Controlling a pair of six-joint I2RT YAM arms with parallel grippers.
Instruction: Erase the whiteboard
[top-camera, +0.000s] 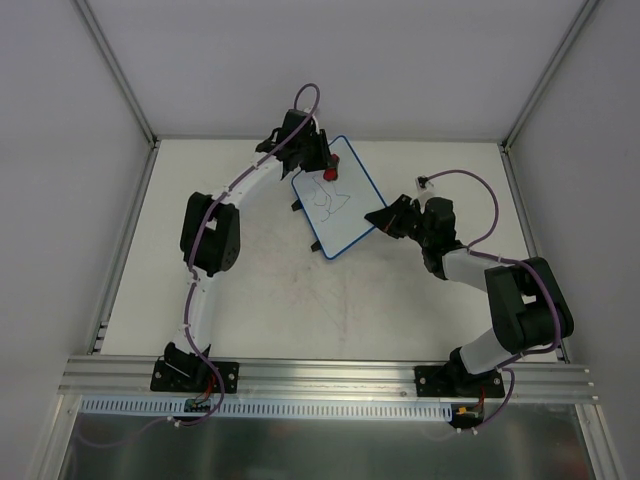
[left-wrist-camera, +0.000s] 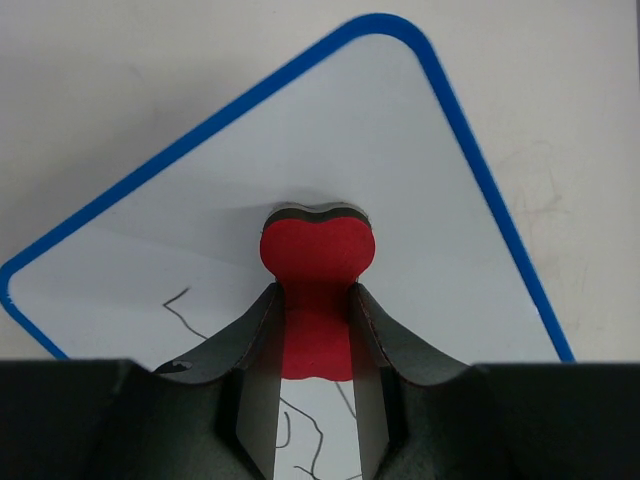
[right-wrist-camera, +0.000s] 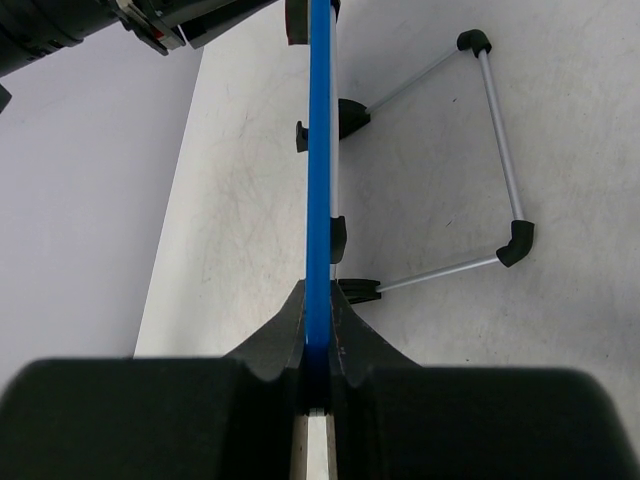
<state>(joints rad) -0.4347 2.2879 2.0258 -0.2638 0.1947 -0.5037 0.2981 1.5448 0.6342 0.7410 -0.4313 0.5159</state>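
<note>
whiteboard (top-camera: 340, 197) sits far-centre on the table (top-camera: 250, 300), turned diagonal, between the two arms; left gripper (left-wrist-camera: 315, 305) is clenched on the red eraser (left-wrist-camera: 316, 250), fingers pinching its narrow waist, lobed end sticking out past the tips; eraser is over the far part of the whiteboard, looks to be touching it; thin dark scribbles (top-camera: 328, 203) on the middle of the whiteboard, nearer than the eraser; right gripper (right-wrist-camera: 318, 310) is clamped on the whiteboard's right edge, one finger on each face; right wrist view shows the whiteboard edge-on, blue rim running straight away from the jaws; wire stand (right-wrist-camera: 498, 130) with black corner caps juts out from its back side; flat or tilted up: cannot tell
</note>
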